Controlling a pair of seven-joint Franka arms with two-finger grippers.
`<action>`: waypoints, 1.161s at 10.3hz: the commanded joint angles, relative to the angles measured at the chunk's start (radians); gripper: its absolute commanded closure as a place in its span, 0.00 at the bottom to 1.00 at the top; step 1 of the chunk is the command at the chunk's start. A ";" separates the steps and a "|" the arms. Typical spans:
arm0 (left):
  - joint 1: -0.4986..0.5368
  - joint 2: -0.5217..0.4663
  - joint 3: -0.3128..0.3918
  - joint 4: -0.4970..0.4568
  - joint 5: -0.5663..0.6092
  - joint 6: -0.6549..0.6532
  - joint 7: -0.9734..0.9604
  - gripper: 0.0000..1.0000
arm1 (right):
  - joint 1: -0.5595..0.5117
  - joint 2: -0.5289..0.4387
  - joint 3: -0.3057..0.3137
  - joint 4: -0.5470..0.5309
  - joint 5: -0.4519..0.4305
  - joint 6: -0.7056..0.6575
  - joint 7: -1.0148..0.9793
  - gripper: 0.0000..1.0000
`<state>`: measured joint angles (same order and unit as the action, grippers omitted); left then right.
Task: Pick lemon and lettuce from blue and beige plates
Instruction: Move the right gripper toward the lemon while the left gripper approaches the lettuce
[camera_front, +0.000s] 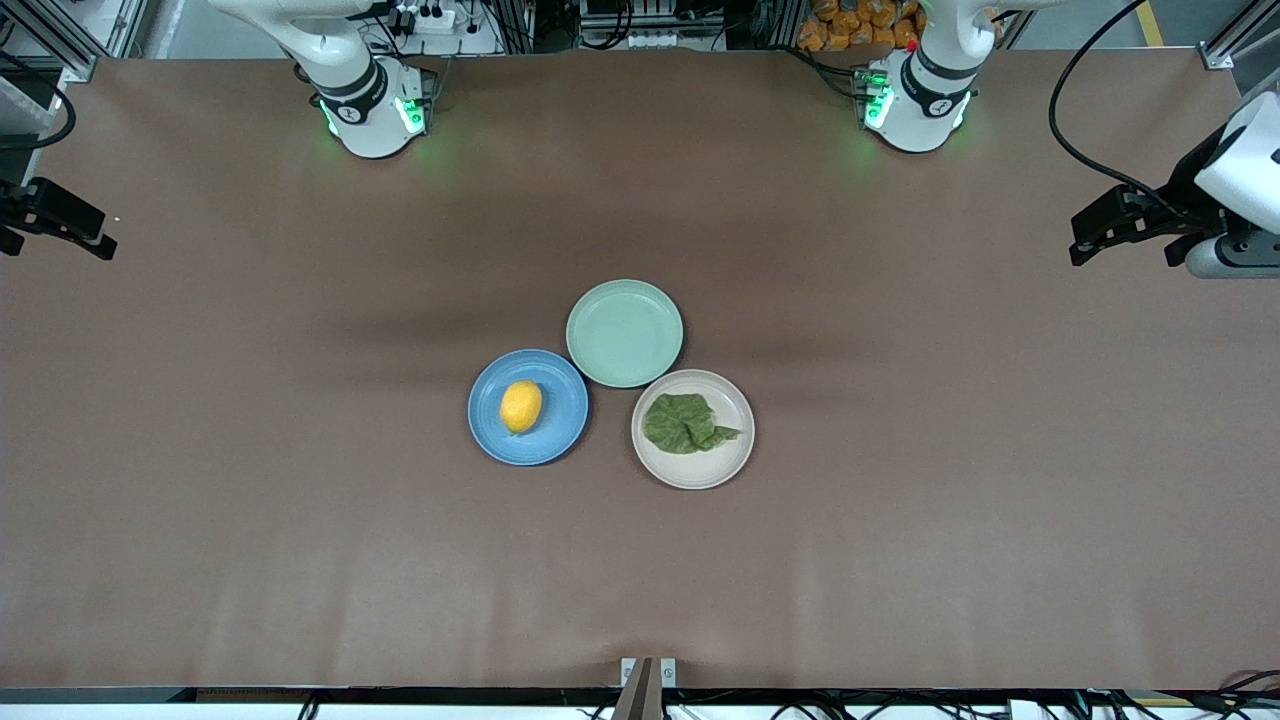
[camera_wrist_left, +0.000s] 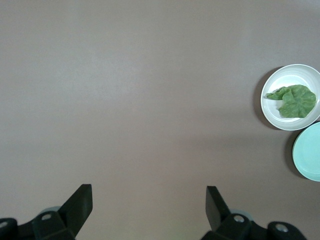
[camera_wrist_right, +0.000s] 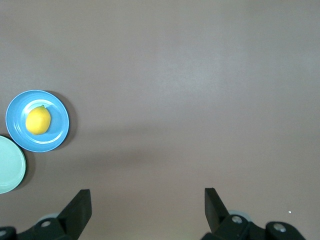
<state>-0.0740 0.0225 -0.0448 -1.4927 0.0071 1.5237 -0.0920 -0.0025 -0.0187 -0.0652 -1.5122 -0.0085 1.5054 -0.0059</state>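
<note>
The lemon (camera_front: 521, 406) lies on the blue plate (camera_front: 562, 440) near the table's middle. The lettuce (camera_front: 686, 423) lies folded on the beige plate (camera_front: 700, 472), beside the blue plate toward the left arm's end. My left gripper (camera_front: 1085, 245) is open and empty over bare table at the left arm's end, well apart from the plates. My right gripper (camera_front: 100, 240) is open and empty over the right arm's end. The left wrist view shows the left gripper (camera_wrist_left: 149, 197), the lettuce (camera_wrist_left: 294, 100) and the beige plate (camera_wrist_left: 280, 82). The right wrist view shows the right gripper (camera_wrist_right: 147, 200), the lemon (camera_wrist_right: 38, 120) and the blue plate (camera_wrist_right: 57, 131).
An empty mint-green plate (camera_front: 624, 332) sits touching both plates, farther from the front camera; it also shows in the left wrist view (camera_wrist_left: 310, 150) and the right wrist view (camera_wrist_right: 10, 165). Brown table surface (camera_front: 300, 500) stretches all around the three plates.
</note>
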 joint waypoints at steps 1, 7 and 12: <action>0.000 0.013 -0.004 0.026 0.011 -0.014 0.076 0.00 | -0.021 0.013 0.018 0.026 -0.018 -0.008 -0.013 0.00; -0.012 0.071 -0.006 0.029 0.004 -0.013 0.057 0.00 | -0.014 0.014 0.019 0.018 -0.013 -0.004 0.001 0.00; -0.151 0.235 -0.010 0.031 0.005 0.110 -0.237 0.00 | 0.002 0.069 0.088 0.017 -0.002 0.012 0.118 0.00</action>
<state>-0.1894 0.1962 -0.0577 -1.4922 0.0071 1.6032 -0.2623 -0.0006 0.0243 -0.0072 -1.5125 -0.0077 1.5144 0.0590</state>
